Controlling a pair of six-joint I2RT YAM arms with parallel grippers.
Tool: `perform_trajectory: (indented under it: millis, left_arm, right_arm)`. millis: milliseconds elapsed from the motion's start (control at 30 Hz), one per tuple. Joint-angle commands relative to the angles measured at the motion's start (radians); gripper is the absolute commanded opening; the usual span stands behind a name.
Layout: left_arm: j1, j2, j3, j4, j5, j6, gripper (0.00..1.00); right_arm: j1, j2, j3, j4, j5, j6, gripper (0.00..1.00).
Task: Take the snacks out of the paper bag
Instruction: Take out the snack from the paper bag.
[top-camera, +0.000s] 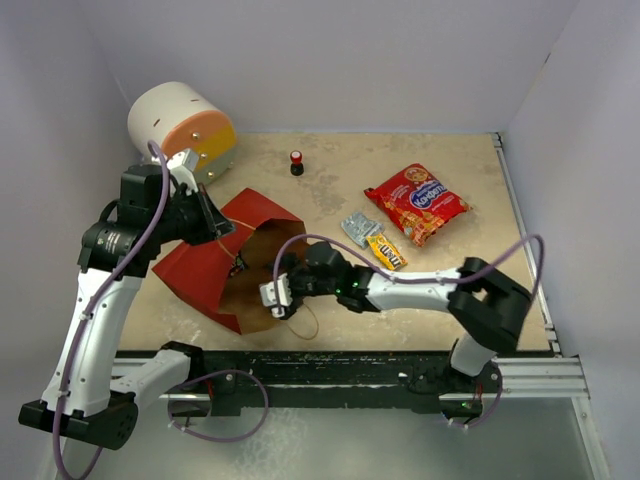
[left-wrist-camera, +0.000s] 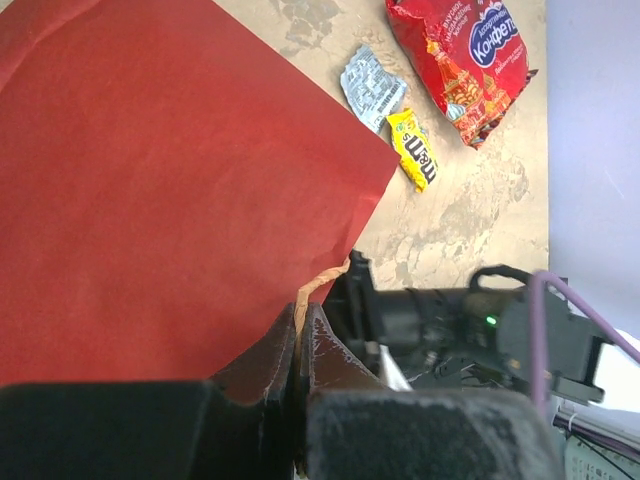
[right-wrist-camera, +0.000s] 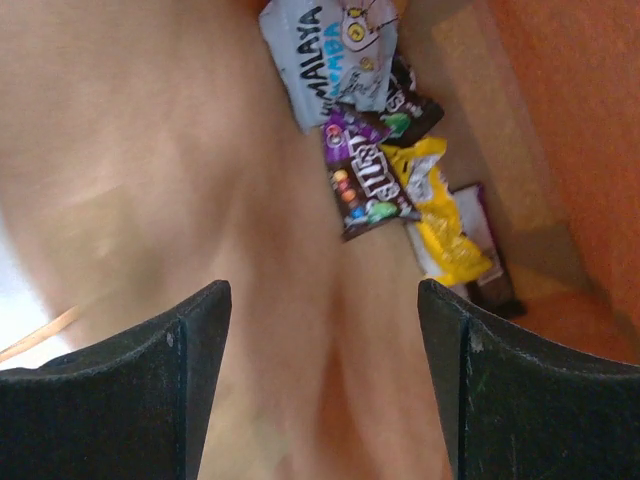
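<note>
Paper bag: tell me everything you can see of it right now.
The paper bag lies on its side on the table, red outside, brown kraft inside, mouth open toward the right arm. The left gripper, shut, pinches a twine handle at the rim. The open right gripper points into the mouth; several candy packets lie inside against the paper.

Red paper bag (top-camera: 200, 268) lies on its side, brown mouth open. Right of it, 3 snacks lie flat: red candy bag (top-camera: 416, 204), silver packet (top-camera: 357, 228), yellow packet (top-camera: 387, 250). Inside it lie a white-blue packet (right-wrist-camera: 330, 60), purple-brown packet (right-wrist-camera: 365, 180) and crumpled yellow one (right-wrist-camera: 440, 215).
</note>
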Motion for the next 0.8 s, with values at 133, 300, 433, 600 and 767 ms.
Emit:
perform_trajectory:
  millis: [133, 300, 433, 600, 767]
  left_arm:
    - [-0.002, -0.019, 0.061, -0.031, -0.013, 0.023, 0.0]
    - [-0.002, -0.014, 0.081, -0.032, 0.011, 0.022, 0.0]
    - [-0.002, -0.002, 0.105, -0.043, 0.035, 0.035, 0.0]
    - [-0.002, 0.001, 0.104, -0.049, 0.057, 0.043, 0.0]
    - [-0.002, -0.011, 0.095, -0.055, 0.072, 0.045, 0.0]
  right_arm:
    - [0.0, 0.293, 0.284, 0.12, -0.057, -0.262, 0.77]
    - [-0.002, 0.451, 0.407, 0.146, -0.05, -0.263, 0.78]
    - [-0.004, 0.536, 0.48, 0.141, -0.061, -0.25, 0.8]
    - [-0.003, 0.631, 0.567, 0.148, 0.005, -0.243, 0.81]
    - [-0.01, 0.711, 0.636, 0.176, 0.084, -0.242, 0.8]
